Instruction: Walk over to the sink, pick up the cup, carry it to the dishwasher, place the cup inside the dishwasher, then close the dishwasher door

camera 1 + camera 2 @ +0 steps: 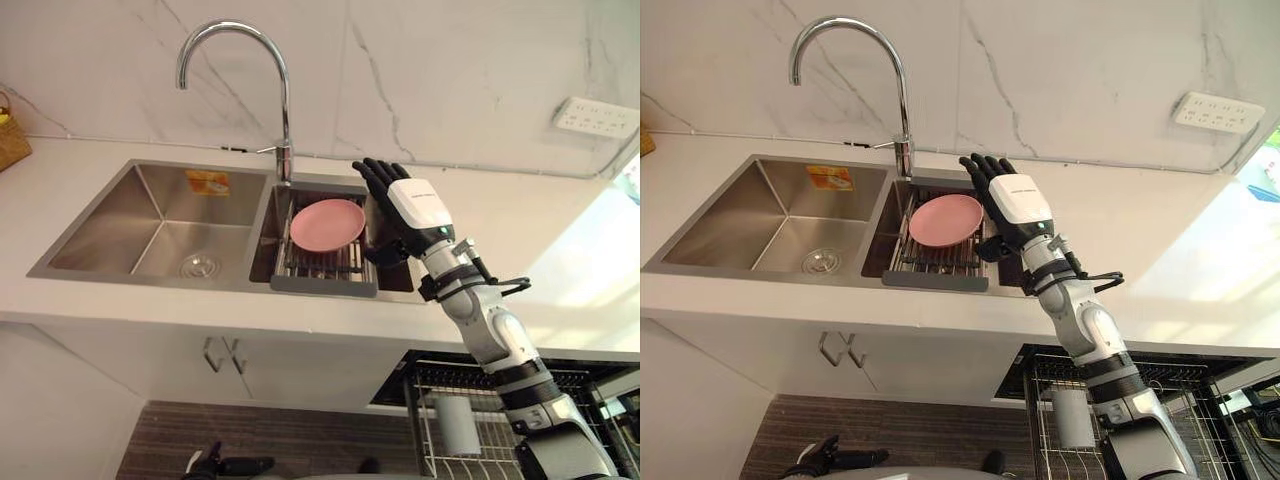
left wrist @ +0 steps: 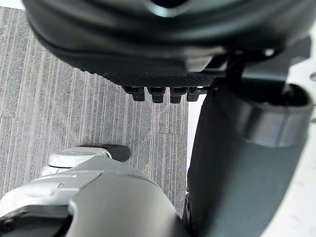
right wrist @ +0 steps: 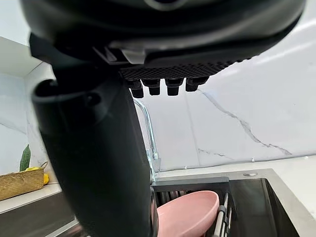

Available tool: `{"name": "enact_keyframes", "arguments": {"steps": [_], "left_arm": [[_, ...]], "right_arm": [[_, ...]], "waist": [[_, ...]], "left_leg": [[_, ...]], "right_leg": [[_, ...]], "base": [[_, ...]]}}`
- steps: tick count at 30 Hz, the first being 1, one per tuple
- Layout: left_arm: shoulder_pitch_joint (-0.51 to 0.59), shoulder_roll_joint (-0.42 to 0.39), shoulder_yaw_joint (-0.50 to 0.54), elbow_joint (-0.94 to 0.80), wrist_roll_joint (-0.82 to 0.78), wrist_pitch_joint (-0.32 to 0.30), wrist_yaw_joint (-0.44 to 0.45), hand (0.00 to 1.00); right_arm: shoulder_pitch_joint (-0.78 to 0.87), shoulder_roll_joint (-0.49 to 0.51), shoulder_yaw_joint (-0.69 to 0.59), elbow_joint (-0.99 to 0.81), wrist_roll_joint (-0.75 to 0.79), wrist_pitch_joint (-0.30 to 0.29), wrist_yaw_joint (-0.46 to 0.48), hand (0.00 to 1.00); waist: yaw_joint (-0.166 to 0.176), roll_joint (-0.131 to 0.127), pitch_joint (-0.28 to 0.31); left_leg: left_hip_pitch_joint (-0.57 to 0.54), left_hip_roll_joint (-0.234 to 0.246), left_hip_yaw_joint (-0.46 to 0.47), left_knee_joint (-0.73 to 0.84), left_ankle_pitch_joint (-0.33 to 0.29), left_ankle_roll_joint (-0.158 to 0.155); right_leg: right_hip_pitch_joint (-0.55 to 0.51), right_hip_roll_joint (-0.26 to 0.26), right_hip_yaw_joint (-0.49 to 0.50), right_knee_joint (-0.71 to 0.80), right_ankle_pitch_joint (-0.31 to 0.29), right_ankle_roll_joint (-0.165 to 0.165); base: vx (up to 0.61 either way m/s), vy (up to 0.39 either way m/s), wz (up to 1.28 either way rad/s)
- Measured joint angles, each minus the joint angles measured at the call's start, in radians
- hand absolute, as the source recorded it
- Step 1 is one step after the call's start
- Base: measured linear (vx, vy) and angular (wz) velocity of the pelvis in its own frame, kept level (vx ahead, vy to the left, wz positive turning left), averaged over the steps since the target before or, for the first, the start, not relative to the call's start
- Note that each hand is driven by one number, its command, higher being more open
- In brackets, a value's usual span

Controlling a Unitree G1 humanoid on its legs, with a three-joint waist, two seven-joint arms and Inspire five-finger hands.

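Observation:
My right hand (image 1: 402, 205) is raised over the right edge of the sink (image 1: 105, 225), open, with straight fingers pointing toward the wall. It hovers just right of a pink plate (image 1: 327, 224) that leans in a wire rack (image 1: 320, 265) in the right basin. In the right wrist view the thumb (image 3: 94, 163) stands before the pink plate (image 3: 190, 212). A white cup-like cylinder (image 1: 460, 425) stands in the pulled-out dishwasher rack (image 1: 440, 385) at the lower right, under the counter. My left hand (image 2: 158, 93) hangs low over the floor with relaxed fingers.
A tall curved faucet (image 1: 232, 35) rises behind the sink's divider. The left basin holds only its drain (image 1: 198, 266). A woven basket (image 1: 12, 140) sits on the counter at far left. A wall outlet (image 1: 597, 117) is at the upper right. Cabinet doors hang below the sink.

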Motion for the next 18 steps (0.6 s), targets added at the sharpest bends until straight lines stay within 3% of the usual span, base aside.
{"name": "enact_keyframes", "arguments": {"steps": [7,18], "left_arm": [[-0.005,0.000,0.004,-0.001,0.000,-0.005,0.009,1.00],[-0.006,-0.007,0.022,-0.006,-0.001,-0.023,0.016,1.00]], "right_arm": [[-0.004,0.004,0.036,0.116,-0.043,0.033,-0.043,1.00],[-0.103,0.006,0.067,0.261,-0.072,0.063,-0.071,1.00]], "waist": [[-0.007,0.003,0.027],[0.012,0.001,0.047]], "left_leg": [[0.000,0.002,-0.025,0.000,0.000,-0.007],[0.000,0.001,-0.058,-0.004,0.003,-0.003]], "right_leg": [[0.016,-0.002,-0.023,0.000,-0.004,-0.002],[0.032,-0.009,-0.060,0.000,-0.005,-0.002]], "base": [[0.01,0.017,0.11],[0.04,0.038,0.10]]}}
